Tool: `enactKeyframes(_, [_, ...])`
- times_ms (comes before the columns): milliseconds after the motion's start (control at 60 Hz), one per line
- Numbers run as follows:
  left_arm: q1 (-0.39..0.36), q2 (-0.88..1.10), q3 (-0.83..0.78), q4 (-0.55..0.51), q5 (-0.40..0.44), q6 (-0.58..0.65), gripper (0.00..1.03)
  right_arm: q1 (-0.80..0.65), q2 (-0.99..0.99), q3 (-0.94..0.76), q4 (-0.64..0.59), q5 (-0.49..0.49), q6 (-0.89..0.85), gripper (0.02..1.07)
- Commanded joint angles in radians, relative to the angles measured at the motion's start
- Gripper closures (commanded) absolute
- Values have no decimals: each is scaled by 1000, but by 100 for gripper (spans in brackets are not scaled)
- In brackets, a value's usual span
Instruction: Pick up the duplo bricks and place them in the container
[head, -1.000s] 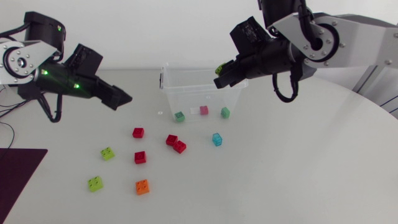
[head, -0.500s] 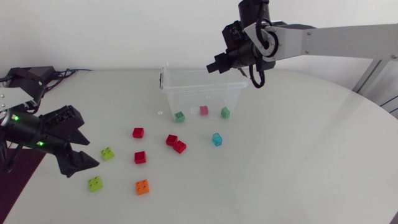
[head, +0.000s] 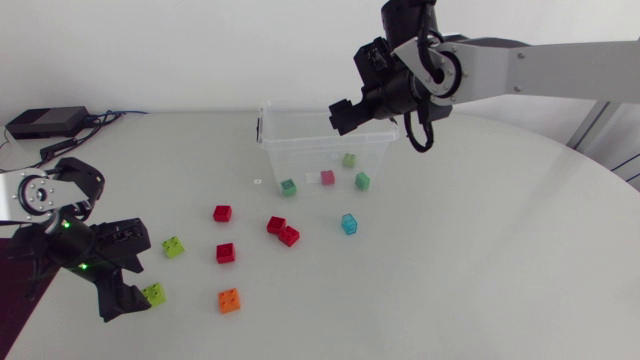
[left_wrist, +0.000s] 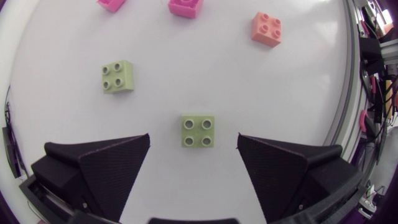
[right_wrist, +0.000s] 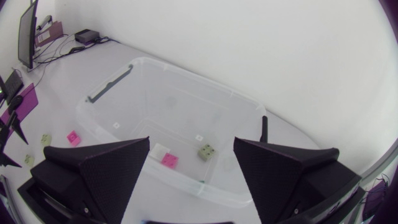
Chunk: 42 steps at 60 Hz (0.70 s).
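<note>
- The dropped lime brick (head: 349, 159) is now inside the container (head: 300, 142), towards its far side. A second ago it was pinched in the right gripper (right_wrist: 191, 143).
- Two green bricks (head: 288, 186) and a pink brick (head: 328, 177) also sit in the container, nearer its front wall.
- The right gripper hangs over the far right part of the container. Its fingers are spread wide with nothing between them, so that delivery looks finished.
- The left gripper (left_wrist: 193, 140) has swung down from high at the far left to the near left of the desk (head: 480, 260).
- Its fingers are released, one on each side of the near lime brick (head: 154, 294), and neither touches it.
- That brick lies flat with its studs up. It looks squarely lined up for a pinch once the fingers drop a little and close.
- More bricks wait on the desk, all apart from one another except the red pair:
  - a second lime brick (head: 174, 246), just beyond the first
  - an orange brick (head: 229, 300), to its right
  - four red bricks (head: 226, 253) in the middle, two of them touching
  - a cyan brick (head: 348, 223), near the container's front
- Four bricks are in and eight are still out, so the job is roughly a third done.
</note>
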Motion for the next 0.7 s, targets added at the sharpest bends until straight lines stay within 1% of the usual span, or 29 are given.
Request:
enactKeyframes(0, [-12,60,-17,26,-14,14,6,18,-75,-83,-25,4,-1,7])
enactKeyframes(133, [-22,98,-15,41,-22,7,8,44,-158,-180,-66,3,13,7])
enactKeyframes(183, [-24,116,-14,49,-28,6,12,54,-185,-220,-75,3,15,7])
enactKeyframes(233, [-24,124,-12,51,-29,6,12,60,-205,-246,-78,3,16,7])
enactKeyframes(250, [-24,129,-7,52,-29,6,16,70,-224,-275,-80,3,19,7])
enactKeyframes(267, [-22,132,-6,52,-28,6,17,74,-231,-287,-80,3,21,7])
enactKeyframes(333, [-22,136,-3,52,-28,6,18,92,-256,-338,-80,3,36,7])
enactKeyframes(350, [-24,141,-1,52,-28,6,20,100,-259,-352,-80,3,42,7])
enactKeyframes(400, [-24,158,2,57,-28,4,30,118,-259,-387,-82,12,62,7])
enactKeyframes(433, [-26,176,2,66,-28,0,42,129,-253,-404,-86,21,79,7])
enactKeyframes(450, [-27,182,3,69,-28,0,45,135,-245,-413,-88,24,90,7])
enactKeyframes(483, [-27,195,8,74,-28,-2,58,143,-230,-419,-91,35,101,7])
enactKeyframes(500, [-27,196,8,74,-28,-3,59,150,-213,-421,-97,44,113,7])
enactKeyframes(517, [-32,198,12,75,-28,-13,72,152,-208,-422,-102,49,117,7])
enactKeyframes(533, [-33,198,14,75,-28,-16,79,155,-198,-424,-105,52,124,7])
enactKeyframes(583, [-35,187,17,72,-25,-22,83,162,-161,-427,-105,66,144,7])
enactKeyframes(683, [-41,150,16,57,-19,-26,83,161,-118,-425,-109,69,168,8])
